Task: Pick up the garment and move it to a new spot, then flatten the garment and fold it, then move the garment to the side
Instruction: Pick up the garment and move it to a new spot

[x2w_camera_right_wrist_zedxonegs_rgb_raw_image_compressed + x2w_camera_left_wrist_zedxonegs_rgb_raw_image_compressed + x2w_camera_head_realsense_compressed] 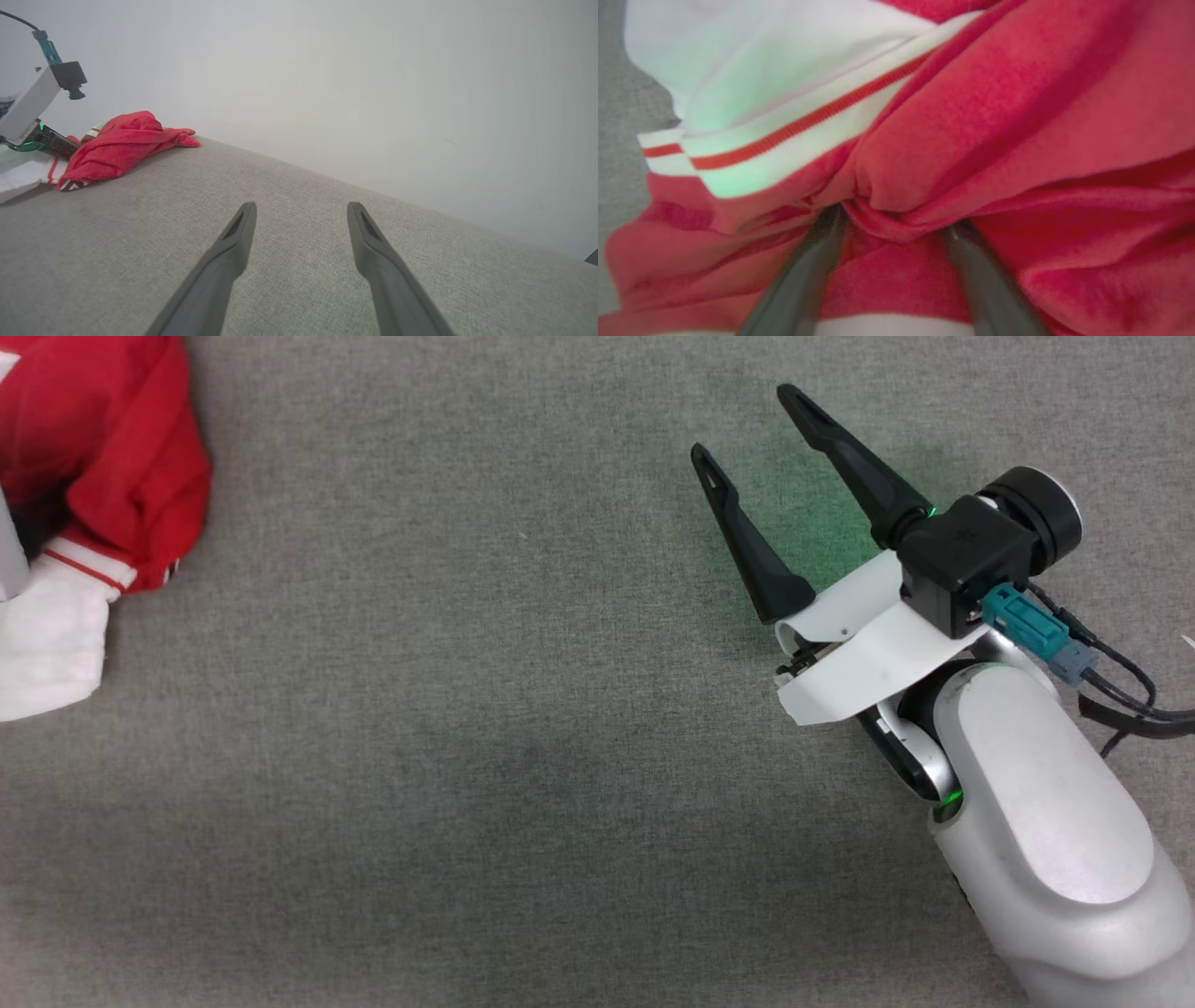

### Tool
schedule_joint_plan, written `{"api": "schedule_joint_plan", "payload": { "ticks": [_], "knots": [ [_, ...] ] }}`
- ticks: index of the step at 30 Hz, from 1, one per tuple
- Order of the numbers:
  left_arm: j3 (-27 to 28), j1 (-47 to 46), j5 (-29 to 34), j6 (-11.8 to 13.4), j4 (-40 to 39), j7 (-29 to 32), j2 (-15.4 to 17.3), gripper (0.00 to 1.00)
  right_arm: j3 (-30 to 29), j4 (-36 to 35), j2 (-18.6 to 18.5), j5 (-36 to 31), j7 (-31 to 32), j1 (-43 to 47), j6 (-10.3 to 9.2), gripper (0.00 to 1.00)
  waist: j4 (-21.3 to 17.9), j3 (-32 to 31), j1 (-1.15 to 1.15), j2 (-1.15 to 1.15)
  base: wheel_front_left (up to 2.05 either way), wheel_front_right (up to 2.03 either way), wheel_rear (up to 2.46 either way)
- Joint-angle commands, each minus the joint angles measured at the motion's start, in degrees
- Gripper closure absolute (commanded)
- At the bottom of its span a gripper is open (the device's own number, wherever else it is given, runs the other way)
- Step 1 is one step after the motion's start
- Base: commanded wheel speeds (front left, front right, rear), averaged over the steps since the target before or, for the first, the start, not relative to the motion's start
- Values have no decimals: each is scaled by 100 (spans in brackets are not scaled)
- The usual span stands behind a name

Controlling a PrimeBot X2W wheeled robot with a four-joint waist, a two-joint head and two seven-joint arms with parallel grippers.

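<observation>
The garment (103, 476) lies bunched at the far left edge of the grey surface (467, 709), red body heaped and a white sleeve spilling out. The left gripper (896, 219) is nosed into the red folds, fingers spread wide with a ridge of cloth between the tips. The right gripper (742, 425) is well apart over bare grey, jaws wide and empty.

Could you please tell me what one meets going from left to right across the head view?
The garment → bare grey cloth surface → the right gripper, open → its black wrist camera → dark cables.
</observation>
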Motion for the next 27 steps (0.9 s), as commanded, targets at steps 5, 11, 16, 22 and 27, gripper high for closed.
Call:
{"api": "schedule_joint_plan", "payload": {
  "ticks": [5, 11, 16, 22, 27],
  "knots": [
    [-501, 505, -226, 3, 96, 100, -585, 100, -17, -97, -3, -45, 54, 21, 21, 0, 20, -29, 0, 0, 0, 0, 0],
    [-405, 203, -215, -4, 177, -812, -529, 100, -144, -47, -42, 28, 18, 129, 21, 0, 111, -233, 0, 0, 0, 0, 0],
    [-495, 9, -142, -18, 101, -1434, -599, 100, -331, 87, -41, 84, -91, 291, 21, 0, 190, -573, 0, 0, 0, 0, 0],
    [-940, -301, 97, 14, -479, -2054, -474, 100, -607, 220, 26, 166, -245, 528, 21, 0, 187, -980, 0, 0, 0, 0, 0],
    [-1456, -610, 207, 14, -1143, -2419, -377, 100, -883, 264, 110, 275, -362, 751, 22, 0, 61, -1194, 0, 0, 0, 0, 0]
  ]
}}
